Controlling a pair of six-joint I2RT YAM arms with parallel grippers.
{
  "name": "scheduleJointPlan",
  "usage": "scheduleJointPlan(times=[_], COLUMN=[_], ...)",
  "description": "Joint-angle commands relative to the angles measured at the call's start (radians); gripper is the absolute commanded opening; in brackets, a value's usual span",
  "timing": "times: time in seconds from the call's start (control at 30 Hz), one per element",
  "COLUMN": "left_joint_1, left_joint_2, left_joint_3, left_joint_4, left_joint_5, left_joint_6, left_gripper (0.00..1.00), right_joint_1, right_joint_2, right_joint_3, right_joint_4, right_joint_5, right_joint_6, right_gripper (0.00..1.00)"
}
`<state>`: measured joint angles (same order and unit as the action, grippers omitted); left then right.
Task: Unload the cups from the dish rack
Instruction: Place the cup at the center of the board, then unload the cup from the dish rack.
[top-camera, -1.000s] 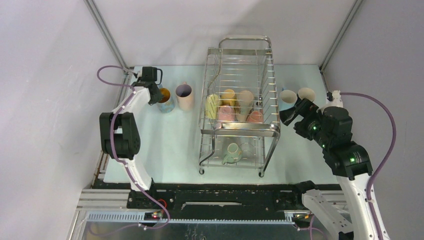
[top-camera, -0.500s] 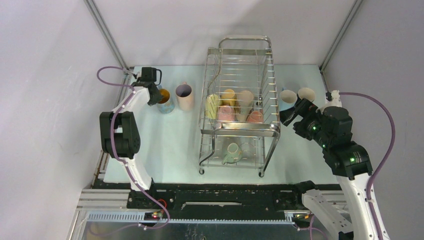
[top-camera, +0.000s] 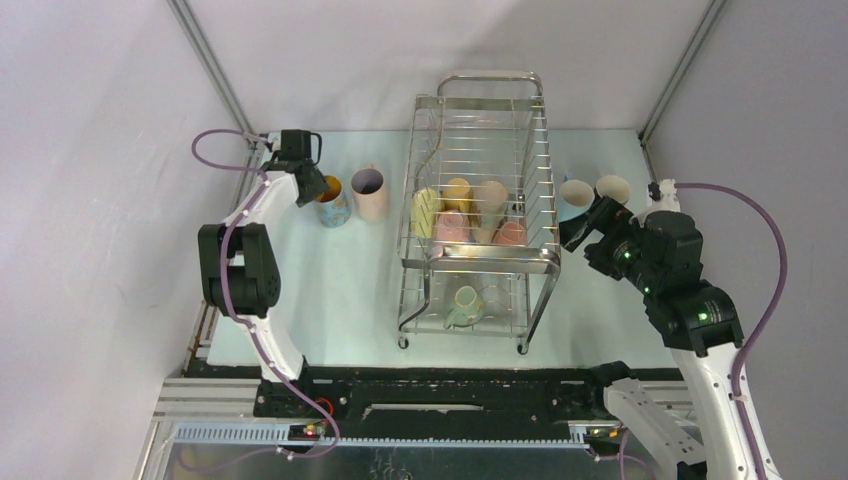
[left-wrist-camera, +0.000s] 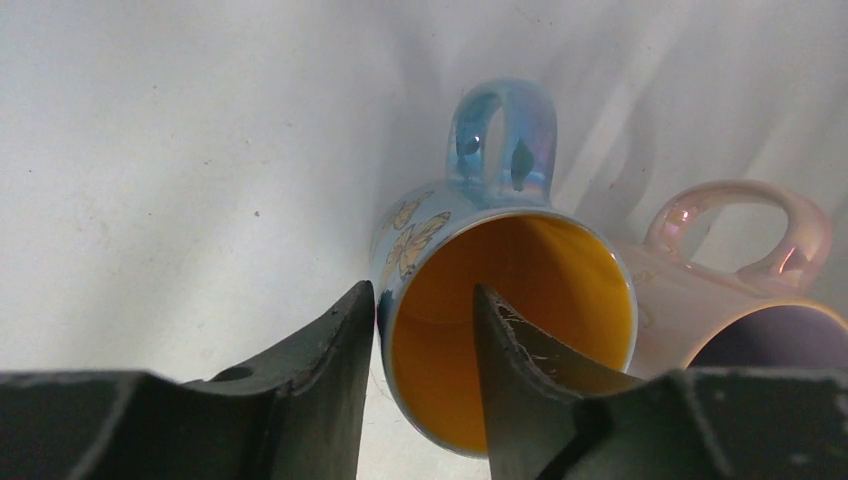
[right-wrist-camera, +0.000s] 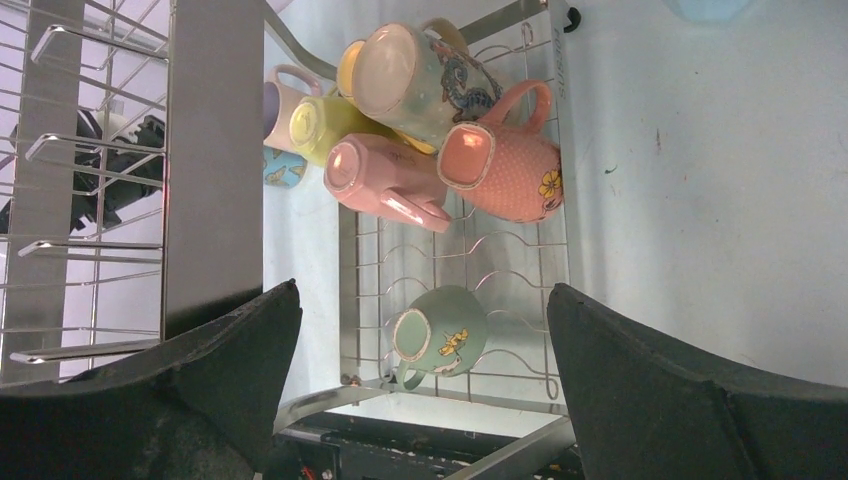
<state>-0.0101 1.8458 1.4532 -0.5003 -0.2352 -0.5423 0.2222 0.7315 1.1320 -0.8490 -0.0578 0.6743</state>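
Left of the rack (top-camera: 480, 262), the left gripper (left-wrist-camera: 422, 297) straddles the rim of the blue mug (left-wrist-camera: 415, 225), released: one finger inside, one outside. The right gripper (right-wrist-camera: 422, 295) gapes empty.

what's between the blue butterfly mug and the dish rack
A pale pink mug with a purple inside stands upright there, beside the blue mug, apart from the dish rack; the top view shows it.
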Motion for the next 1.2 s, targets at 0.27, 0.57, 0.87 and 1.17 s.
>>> scheduleJointPlan(times=[0.27,0.57,0.87,1.17], left_joint_1=[0.007,0.007,0.007,0.003], left_joint_2=[-0.100,-0.166,-0.290,-0.484], left_joint_3=[0.062,0.057,0.001,-0.089], left_joint_4=[0.044,0.049,0.075,0.086], left_joint_5=[0.025,0.025,0.044,0.154], left_joint_6=[0.000,0.002,0.009,0.016], left_gripper=[0.79,1.00,1.00,1.00], right_joint_1=[-0.006,-0.006,-0.006,-0.016], right_joint_2=[0.025,0.028,0.046,0.135], right_joint_3=[-0.002,-0.022,-0.036,-0.052], right_joint_4=[0.007,0.023,0.062,0.117], right_joint_5=[-0.006,-0.017,-0.048,-0.111], right_joint_6=[-0.016,-0.007,-0.010,-0.016], right_gripper=[1.00,1.00,1.00,1.00])
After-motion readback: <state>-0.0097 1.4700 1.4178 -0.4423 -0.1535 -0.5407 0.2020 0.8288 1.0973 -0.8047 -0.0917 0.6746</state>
